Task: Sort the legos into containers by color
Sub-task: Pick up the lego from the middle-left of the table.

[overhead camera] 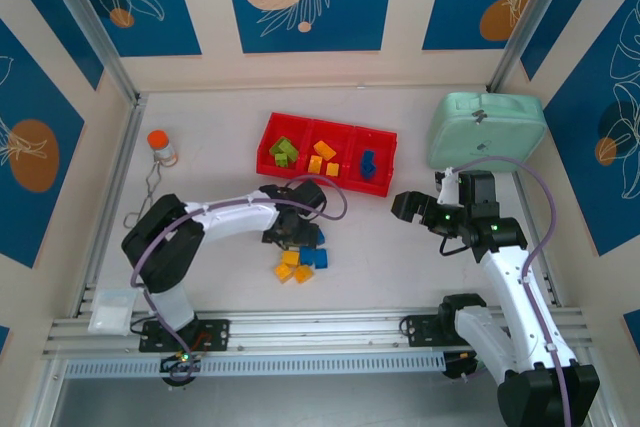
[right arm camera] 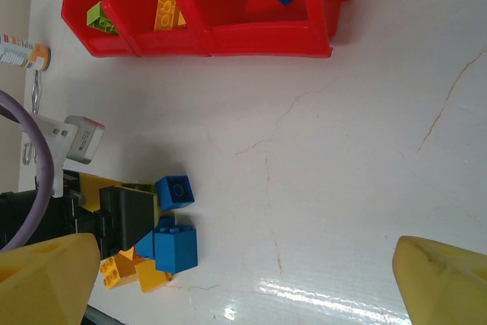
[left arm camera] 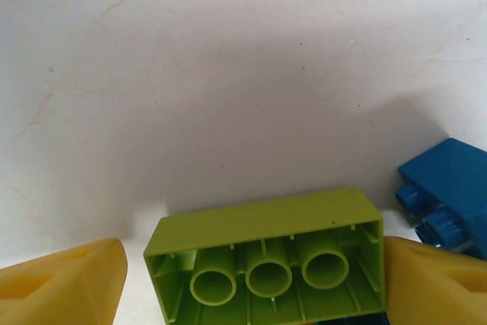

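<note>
White table point(overhead camera: 400, 277), blue-and-cream patterned walls all round, and the action is low on the left side. The green brick point(left arm camera: 262, 222) lies on its side on the table, its hollow underside with three tubes facing the wrist camera. The left gripper point(left arm camera: 255, 279) is down over it, jaws apart, one on each short end. One of the yellow fingertips point(left arm camera: 61, 279) shows a sliver of table between it and the brick. The other is right at the opposite end wall, though I can't tell if it is touching. Nothing is clamped yet.

This brick should be feather-light and fully rigid, with slick, glossy walls. I'd pinch square on those flat ends, centred, because an off-centre squeeze could twist it or squirt it out.

A blue brick point(left arm camera: 449, 180) sits just beside it, part of the loose pile point(overhead camera: 300, 262) of blue and orange-yellow pieces near the arm.

Beyond that is the red tray point(overhead camera: 268, 152), with greens in its left compartment, orange-yellows in the middle and a blue on the right. So the left compartment looks like this one's home.

The right gripper point(right arm camera: 243, 279) hangs wide open over bare table with nothing in it. A mint-green case point(overhead camera: 487, 129) and an orange-capped bottle point(overhead camera: 162, 147) stand well apart.
</note>
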Robot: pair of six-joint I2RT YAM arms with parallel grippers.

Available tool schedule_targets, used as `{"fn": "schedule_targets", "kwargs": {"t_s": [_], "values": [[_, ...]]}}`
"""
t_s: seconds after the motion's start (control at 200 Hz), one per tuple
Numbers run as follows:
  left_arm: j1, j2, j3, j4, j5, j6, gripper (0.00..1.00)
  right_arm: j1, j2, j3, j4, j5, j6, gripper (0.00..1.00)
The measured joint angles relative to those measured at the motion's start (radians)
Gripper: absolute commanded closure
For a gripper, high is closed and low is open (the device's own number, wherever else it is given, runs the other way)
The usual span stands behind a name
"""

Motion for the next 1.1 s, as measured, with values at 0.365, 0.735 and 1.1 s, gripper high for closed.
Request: {"fn": "schedule_targets", "kwargs": {"t_s": [0.365, 0.735, 1.1], "values": [[-0.003, 0.024, 0.021, 0.011, 0.009, 0.001, 0.39, 0.000, 0.000, 0.000, 0.000, 0.000, 0.000, 0.01], [0.006, 0.042, 0.050, 0.000, -0.010, 0.005, 0.46, 0.000, 0.000, 0.000, 0.000, 0.000, 0.000, 0.01], [0.096, -0.007, 0.147, -0.117, -0.097, 0.083, 0.46, 0.000, 0.008, 0.000, 0.000, 0.000, 0.000, 0.01]]}}
